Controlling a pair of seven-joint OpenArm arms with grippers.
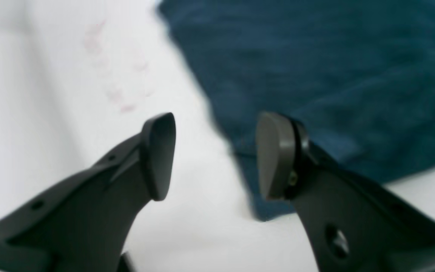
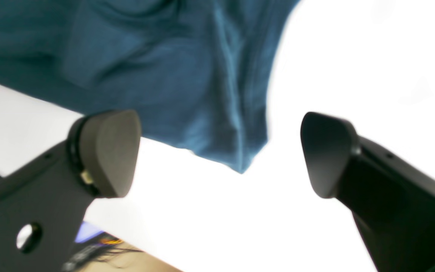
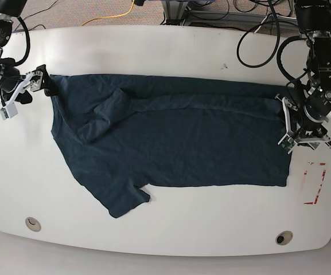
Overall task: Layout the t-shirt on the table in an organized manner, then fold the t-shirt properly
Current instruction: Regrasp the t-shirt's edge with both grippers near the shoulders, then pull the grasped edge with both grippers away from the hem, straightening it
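White table [image 3: 171, 235] with one garment spread on it

Smooth white top, rounded corners; one round grommet hole [image 3: 32, 223] near the front left corner in the base view, another [image 3: 283, 238] near the front right. Red tape mark [image 3: 316, 182] toward the right edge. Small dark speck [image 3: 225, 66] near the back edge. Dark navy t-shirt [image 3: 182, 137] lies across the middle, spread lengthwise left to right, wrinkled, with folds at its upper left and a sleeve [image 3: 122, 200] pointing to the front edge; its right end lies near the tape mark.
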